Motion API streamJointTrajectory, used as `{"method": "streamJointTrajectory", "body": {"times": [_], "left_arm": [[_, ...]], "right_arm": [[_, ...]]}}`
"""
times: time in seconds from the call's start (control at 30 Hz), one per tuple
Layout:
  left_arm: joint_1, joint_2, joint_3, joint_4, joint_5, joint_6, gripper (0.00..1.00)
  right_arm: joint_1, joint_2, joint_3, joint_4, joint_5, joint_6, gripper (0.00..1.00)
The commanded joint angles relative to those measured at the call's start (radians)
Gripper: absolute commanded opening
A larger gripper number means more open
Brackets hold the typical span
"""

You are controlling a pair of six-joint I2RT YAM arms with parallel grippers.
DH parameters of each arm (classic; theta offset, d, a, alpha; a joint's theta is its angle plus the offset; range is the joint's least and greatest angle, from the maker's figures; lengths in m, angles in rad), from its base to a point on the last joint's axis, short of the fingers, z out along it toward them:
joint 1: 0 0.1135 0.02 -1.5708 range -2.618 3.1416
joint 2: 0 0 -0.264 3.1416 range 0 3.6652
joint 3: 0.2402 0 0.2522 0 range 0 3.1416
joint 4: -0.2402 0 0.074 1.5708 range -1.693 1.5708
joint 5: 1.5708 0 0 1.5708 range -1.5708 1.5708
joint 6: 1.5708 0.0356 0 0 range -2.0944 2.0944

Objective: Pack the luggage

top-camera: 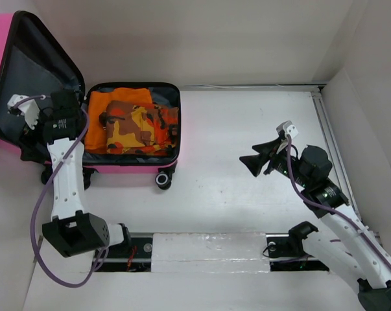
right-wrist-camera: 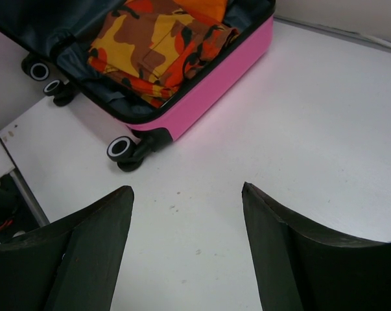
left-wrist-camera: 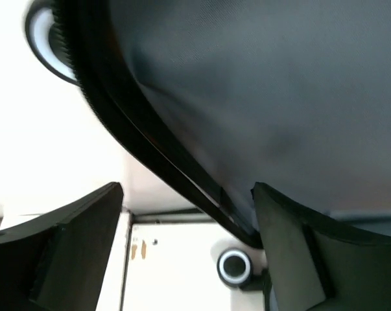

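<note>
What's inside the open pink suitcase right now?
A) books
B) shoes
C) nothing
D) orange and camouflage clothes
D: a plain orange garment and camouflage clothes lie in the suitcase.

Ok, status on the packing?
Left gripper open, lid edge between its fingers, not clamped. Right gripper open, empty, over the table. Suitcase open, clothes inside. Nothing seen blocking the lid.

Clothes (top-camera: 137, 126) in the luggage (top-camera: 127, 168), far left on the table (top-camera: 247, 123)
</note>
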Motion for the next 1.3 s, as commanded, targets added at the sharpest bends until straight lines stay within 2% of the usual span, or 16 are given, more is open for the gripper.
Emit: {"method": "streamJointTrajectory", "body": {"times": [0.0, 0.1, 0.3, 0.33, 0.43, 0.5, 0.63, 0.67, 0.73, 0.77, 0.9, 1.03, 1.13, 1.17, 1.23, 1.27], "left_arm": [[0.008, -0.032, -0.041, 0.022, -0.124, -0.032, 0.76], [0.008, -0.052, -0.066, 0.105, -0.124, 0.038, 0.65], [0.008, 0.045, 0.061, 0.041, -0.17, -0.001, 0.46], [0.057, 0.057, 0.086, 0.041, -0.17, 0.005, 0.42], [0.184, 0.057, 0.082, 0.023, 0.053, -0.07, 0.27], [0.186, 0.044, 0.002, 0.147, 0.072, 0.034, 0.26], [0.2, 0.053, 0.034, 0.172, 0.098, 0.052, 0.26], [0.2, 0.068, 0.06, 0.159, 0.116, 0.052, 0.22], [0.2, 0.091, 0.114, 0.159, 0.214, 0.08, 0.0], [0.2, 0.091, 0.123, 0.159, 0.23, 0.08, 0.0], [0.101, 0.082, 0.123, 0.201, 0.23, 0.12, 0.0], [-0.245, -0.043, 0.102, 0.369, 0.221, 0.184, 0.0], [-0.43, -0.105, 0.102, 0.398, 0.247, 0.184, 0.0], [-0.515, -0.163, 0.05, 0.447, 0.355, 0.224, 0.0], [-0.564, -0.235, -0.022, 0.51, 0.513, 0.261, 0.0], [-0.573, -0.316, -0.124, 0.608, 0.746, 0.302, 0.0]], "right_arm": [[0.011, -0.002, 0.044, 0.035, 0.017, -0.015, 0.74], [0.011, 0.007, 0.044, 0.035, 0.017, -0.015, 0.74], [0.011, 0.007, 0.035, 0.035, 0.007, -0.015, 0.74], [0.011, 0.007, 0.035, 0.035, 0.007, -0.015, 0.74], [0.011, 0.018, 0.035, 0.035, 0.017, -0.015, 0.74], [0.011, 0.018, 0.035, 0.035, 0.017, -0.015, 0.74], [0.031, 0.038, 0.035, 0.044, 0.017, -0.015, 0.74], [0.031, 0.047, 0.035, 0.044, 0.017, -0.015, 0.74], [0.031, 0.047, 0.035, 0.044, 0.017, -0.015, 0.74], [0.04, 0.047, 0.035, 0.044, 0.017, -0.015, 0.74], [0.04, 0.047, 0.035, 0.044, 0.017, -0.024, 0.74], [0.04, 0.047, 0.035, 0.044, 0.017, -0.024, 0.74], [0.049, 0.056, 0.044, 0.044, 0.028, -0.024, 0.74], [0.049, 0.056, 0.044, 0.044, 0.037, -0.024, 0.74], [0.049, 0.047, 0.044, 0.044, 0.037, -0.024, 0.74], [0.049, 0.047, 0.044, 0.044, 0.048, -0.024, 0.74]]}}
